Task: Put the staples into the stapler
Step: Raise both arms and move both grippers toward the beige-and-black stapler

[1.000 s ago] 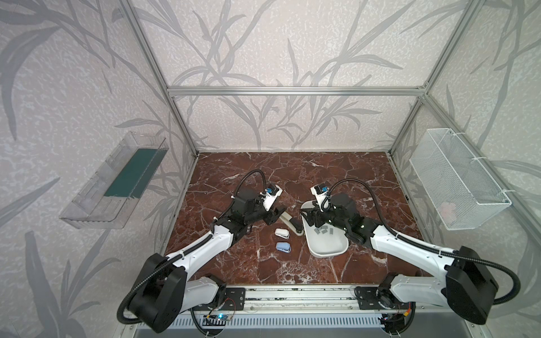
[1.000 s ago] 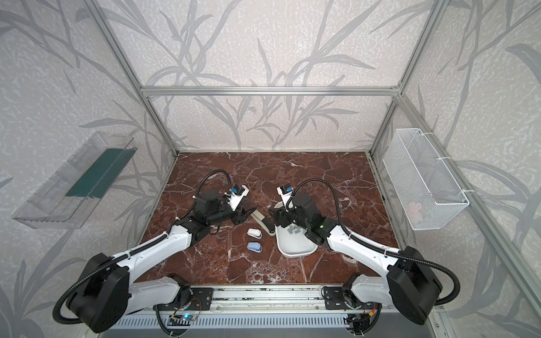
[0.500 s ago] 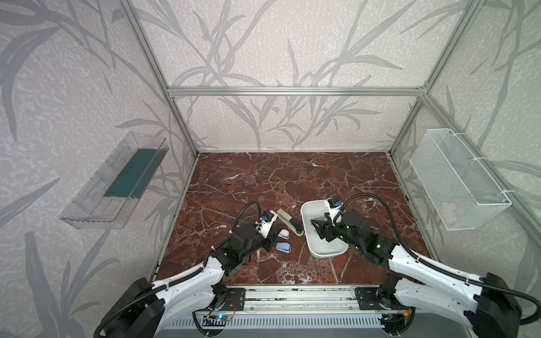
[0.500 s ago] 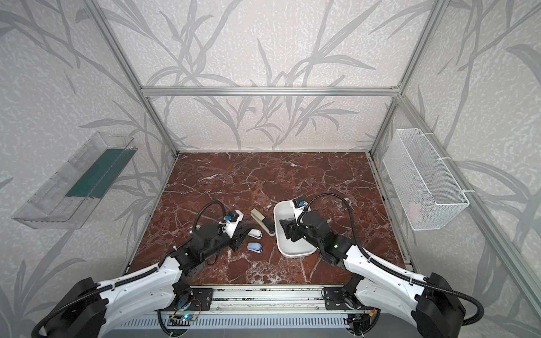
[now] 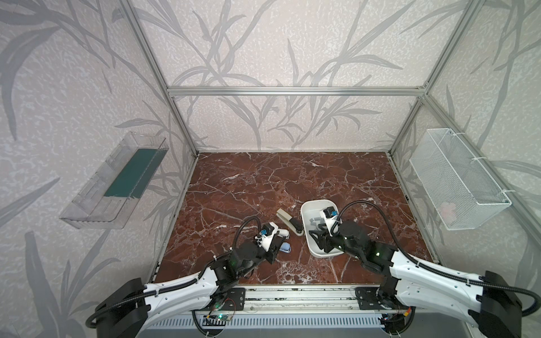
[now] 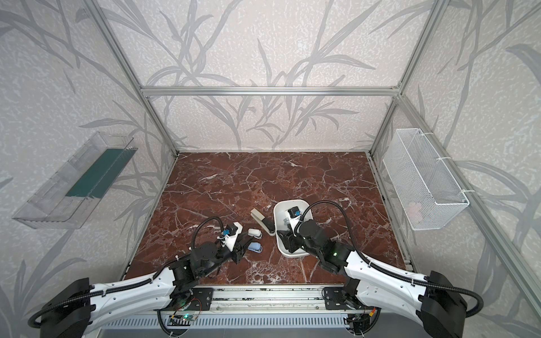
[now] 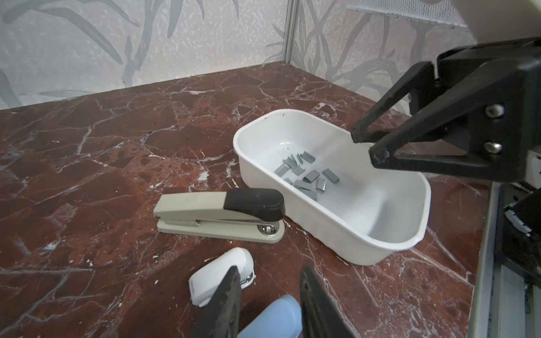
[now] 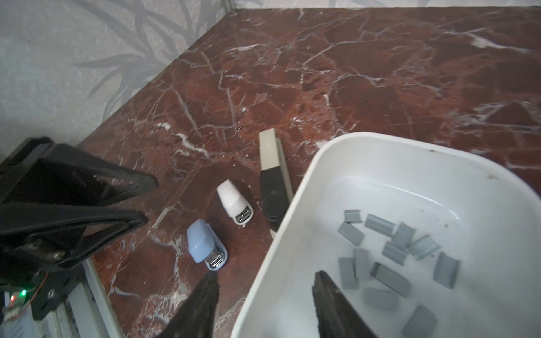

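The red marble table [image 5: 263,181] carries a white tray [image 7: 330,219], and the right gripper [image 7: 366,146] hangs over the tray's rim with its jaws spread, pinching nothing. The left gripper [image 7: 269,269] is also spread and empty; the grey and black stapler [image 7: 219,213] lies ahead of it, the white stapler [image 7: 219,269] nearer, and the blue stapler [image 7: 275,316] just beneath its fingertips. The staples [image 7: 307,175] lie loose in the tray, just ahead of the right gripper.

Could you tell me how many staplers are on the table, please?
3. The grey-and-black stapler lies beside the white tray; the white stapler sits beside it; the blue stapler lies near the left gripper.
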`<action>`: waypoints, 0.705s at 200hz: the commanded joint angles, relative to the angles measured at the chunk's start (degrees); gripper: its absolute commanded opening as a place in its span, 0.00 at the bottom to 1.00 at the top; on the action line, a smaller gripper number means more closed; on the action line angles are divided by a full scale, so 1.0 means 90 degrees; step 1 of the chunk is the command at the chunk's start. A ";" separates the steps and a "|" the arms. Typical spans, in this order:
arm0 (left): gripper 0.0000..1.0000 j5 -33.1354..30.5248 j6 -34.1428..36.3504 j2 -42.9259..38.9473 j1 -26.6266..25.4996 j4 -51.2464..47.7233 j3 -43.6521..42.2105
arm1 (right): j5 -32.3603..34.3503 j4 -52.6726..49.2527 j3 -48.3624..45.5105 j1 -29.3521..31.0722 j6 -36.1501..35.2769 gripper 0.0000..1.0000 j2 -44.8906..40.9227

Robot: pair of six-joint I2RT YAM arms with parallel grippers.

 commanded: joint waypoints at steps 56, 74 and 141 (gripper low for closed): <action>0.33 -0.0605 -0.0090 0.2039 -0.0247 0.1474 0.0184 | -0.0071 0.0593 0.0807 0.0717 0.0770 0.29 0.2407; 0.33 -0.0641 -0.0079 0.2473 -0.0264 0.1688 0.0280 | 0.0310 0.0273 0.0932 0.0715 0.0858 0.24 0.2623; 0.32 -0.1040 0.0195 0.3528 -0.0486 0.1981 0.0678 | 0.1742 0.0022 0.0444 0.0692 0.1062 0.24 0.2065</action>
